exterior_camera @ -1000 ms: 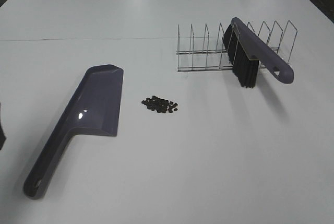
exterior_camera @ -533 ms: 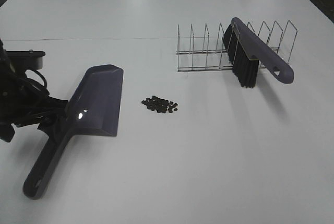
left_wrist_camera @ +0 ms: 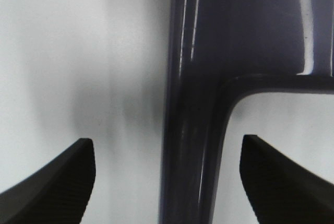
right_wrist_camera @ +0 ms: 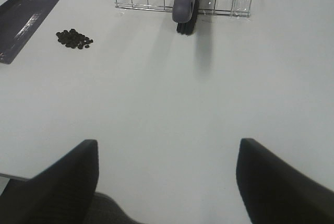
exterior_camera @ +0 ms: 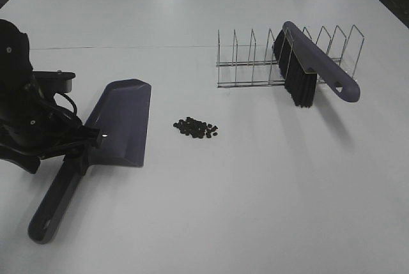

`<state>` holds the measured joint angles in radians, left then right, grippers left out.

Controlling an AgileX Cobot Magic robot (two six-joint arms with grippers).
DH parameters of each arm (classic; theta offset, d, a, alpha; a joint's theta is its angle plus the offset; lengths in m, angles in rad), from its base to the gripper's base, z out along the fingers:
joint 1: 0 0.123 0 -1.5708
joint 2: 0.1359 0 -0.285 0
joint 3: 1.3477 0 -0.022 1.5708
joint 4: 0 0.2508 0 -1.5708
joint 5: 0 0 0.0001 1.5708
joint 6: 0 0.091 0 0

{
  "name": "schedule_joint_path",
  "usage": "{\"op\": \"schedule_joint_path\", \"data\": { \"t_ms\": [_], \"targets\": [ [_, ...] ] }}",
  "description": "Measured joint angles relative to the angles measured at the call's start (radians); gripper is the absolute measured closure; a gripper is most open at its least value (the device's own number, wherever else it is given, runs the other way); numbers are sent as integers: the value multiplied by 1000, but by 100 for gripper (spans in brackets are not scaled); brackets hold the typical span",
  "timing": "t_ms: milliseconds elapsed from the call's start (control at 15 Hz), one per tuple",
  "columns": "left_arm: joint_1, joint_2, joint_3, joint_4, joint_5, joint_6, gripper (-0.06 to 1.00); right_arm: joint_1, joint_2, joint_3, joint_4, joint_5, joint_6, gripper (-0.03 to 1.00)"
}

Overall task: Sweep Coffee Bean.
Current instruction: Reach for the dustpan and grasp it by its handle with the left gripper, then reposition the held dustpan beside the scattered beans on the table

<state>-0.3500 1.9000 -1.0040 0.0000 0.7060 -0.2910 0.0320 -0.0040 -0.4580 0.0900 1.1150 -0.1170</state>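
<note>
Looking down the left gripper (left_wrist_camera: 167,182), we see its two dark fingers (left_wrist_camera: 57,182) spread wide. One sits on either side of the purple-grey dustpan (left_wrist_camera: 193,130), just where the handle widens into the pan, and neither touches the plastic. From the high camera we find this gripper low over that same neck, with the handle running out toward the near left of the white table (exterior_camera: 255,191). Just to the right of the pan, apart from it, lie the coffee beans (exterior_camera: 196,128), a small dark heap on the bare tabletop. Farther back and to the right stands a wire rack (exterior_camera: 249,63), and a brush (exterior_camera: 316,63) of the same purple-grey leans in its slots, black bristles down. The right gripper (right_wrist_camera: 167,182) appears only in its own wrist view, where we see its fingers wide apart with nothing between them. It is above bare table, well short of the beans and the rack.
</note>
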Motion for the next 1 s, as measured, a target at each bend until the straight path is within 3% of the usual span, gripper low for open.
{"op": "schedule_joint_path", "data": {
  "t_ms": [533,867,1000],
  "targets": [
    [0,72,0,0,-60,3,36,0,0,0,0,0,0,31],
    [-3,78,-4,0,-60,8,60,0,0,0,0,0,0,31],
    [-7,79,-4,0,-60,15,61,0,0,0,0,0,0,31]
  ]
}}
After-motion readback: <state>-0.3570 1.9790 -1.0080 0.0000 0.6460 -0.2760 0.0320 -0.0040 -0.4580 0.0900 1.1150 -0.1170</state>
